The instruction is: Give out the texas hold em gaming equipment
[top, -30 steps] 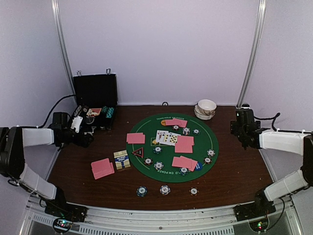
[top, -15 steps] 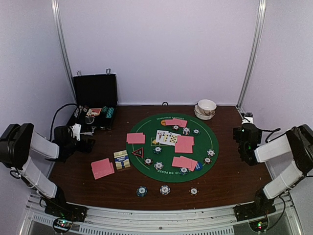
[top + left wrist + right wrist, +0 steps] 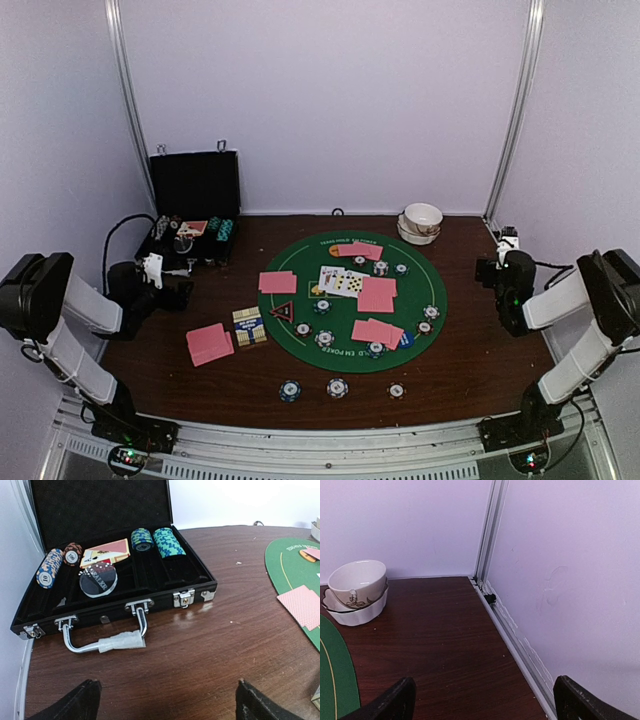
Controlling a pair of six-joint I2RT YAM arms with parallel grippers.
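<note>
i am holding my left gripper (image 3: 167,706) spread wide and empty, facing the open black case (image 3: 150,597). my right gripper (image 3: 485,704) is gaping too, gripping nothing, near the stacked white bowls (image 3: 355,595). some pink-backed cards (image 3: 377,296) and most chips (image 3: 323,338) are lying on the green mat (image 3: 415,290), with a few chips sitting on the bare table (image 3: 480,350) in front.

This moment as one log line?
left fingers open, empty; right fingers open, empty; black hard case open; pink-backed cards on round green mat
</note>
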